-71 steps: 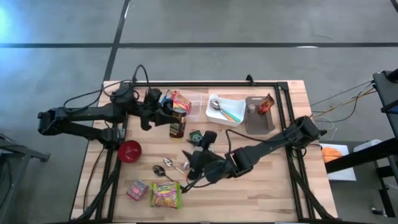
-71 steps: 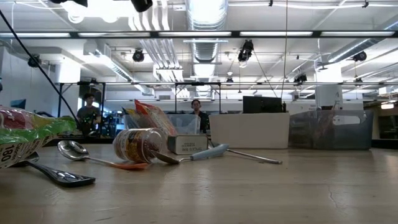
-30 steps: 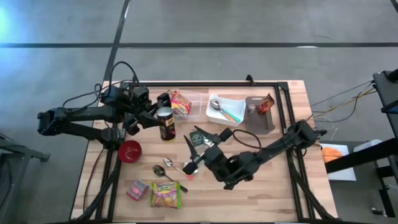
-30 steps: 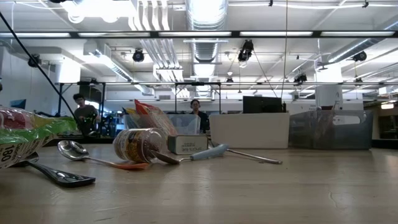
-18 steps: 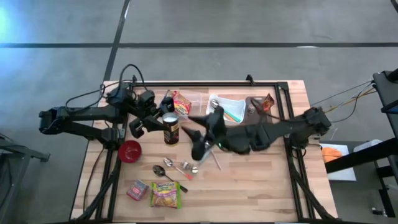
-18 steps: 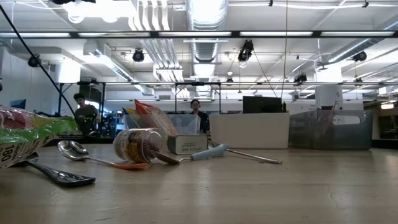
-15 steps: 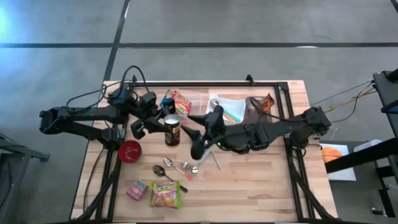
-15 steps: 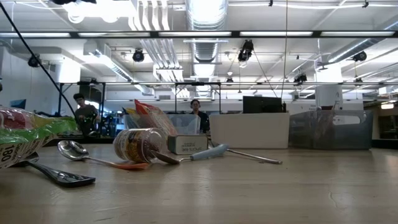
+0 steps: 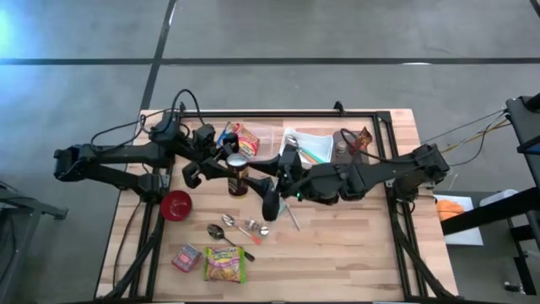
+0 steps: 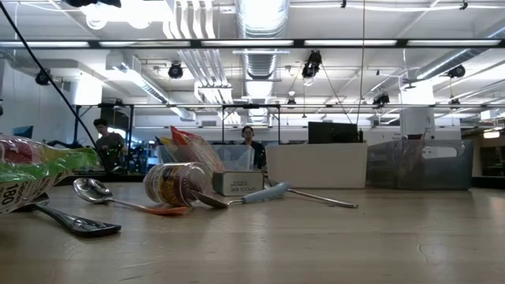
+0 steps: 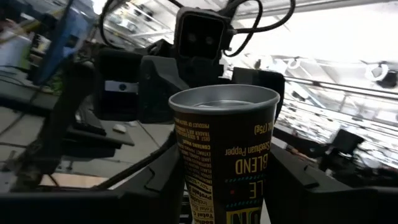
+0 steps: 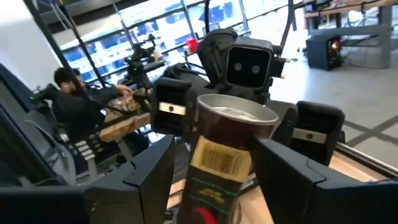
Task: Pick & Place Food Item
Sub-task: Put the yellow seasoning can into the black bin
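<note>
Wooden worktop (image 9: 354,253): near its middle, left gripper (image 9: 226,165) jaws pinch the dark can (image 9: 238,173) upright; right gripper (image 9: 272,179) jaws stand spread around it, facing.

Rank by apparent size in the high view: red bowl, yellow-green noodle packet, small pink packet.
1. yellow-green noodle packet
2. red bowl, only a little smaller
3. small pink packet, clearly the smallest
All three lie flat on the table, so nearness to the camera doesn't skew this.
</note>
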`<state>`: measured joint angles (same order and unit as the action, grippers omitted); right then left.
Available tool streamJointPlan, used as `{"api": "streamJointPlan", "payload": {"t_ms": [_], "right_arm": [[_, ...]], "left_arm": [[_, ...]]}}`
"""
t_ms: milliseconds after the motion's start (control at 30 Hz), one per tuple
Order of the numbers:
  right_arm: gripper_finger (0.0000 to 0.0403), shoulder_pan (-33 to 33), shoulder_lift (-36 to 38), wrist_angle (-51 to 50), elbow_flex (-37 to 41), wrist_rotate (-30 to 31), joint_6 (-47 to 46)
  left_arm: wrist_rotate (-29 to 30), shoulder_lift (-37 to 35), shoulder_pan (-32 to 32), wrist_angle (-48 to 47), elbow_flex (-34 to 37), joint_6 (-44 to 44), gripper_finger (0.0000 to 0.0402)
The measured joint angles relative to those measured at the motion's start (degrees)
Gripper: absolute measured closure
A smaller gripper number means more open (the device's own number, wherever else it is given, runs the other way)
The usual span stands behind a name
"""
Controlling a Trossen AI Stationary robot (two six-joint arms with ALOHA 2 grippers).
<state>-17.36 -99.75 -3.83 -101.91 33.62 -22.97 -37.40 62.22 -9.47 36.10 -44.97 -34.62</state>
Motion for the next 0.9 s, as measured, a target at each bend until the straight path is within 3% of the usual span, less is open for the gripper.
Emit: {"api": "streamJointPlan", "payload": {"t_ms": [367,900], "right_arm": [[0.0196,1.8,0.1,-0.1,0.0,1.3,-2.8],[0.0194,1.8,-0.1,-0.5,0.0,0.6,0.9]], "left_arm": [[2.0,0.8,0.2,0.2,-0.1,1.2,0.0241],[0.5,0.1,0.3,-0.4,-0.1,0.1,0.0241]]}}
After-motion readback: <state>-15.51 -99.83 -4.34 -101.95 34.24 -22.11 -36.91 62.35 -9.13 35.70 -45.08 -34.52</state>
